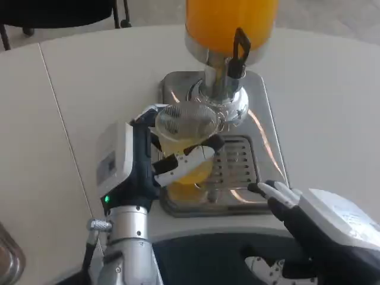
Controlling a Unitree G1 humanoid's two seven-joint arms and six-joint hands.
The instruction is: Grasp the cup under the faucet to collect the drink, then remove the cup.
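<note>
The cup [185, 139] is gripped by the left hand [139, 163], fingers [181, 163] wrapped round its clear wall; orange drink is seen in its lower part; the cup is held just left of the faucet [221, 80], over the left edge of the drip tray [237, 163], and whether its base touches the tray cannot be told. The dispenser's orange tank [230, 21] is seen at the top, a black lever [239, 50] at its front, the steel base [261, 107] set on the white tabletop [77, 101]. The right hand [309, 217] is seen at the lower right, near the front corner of the base, fingers [276, 191] stretched forward and apart, nothing held; whether the fingertips touch the base cannot be told. A dark chair [59, 15] is glimpsed beyond the tabletop's far edge; a metallic rim [9, 258] is caught at the lower left corner.
</note>
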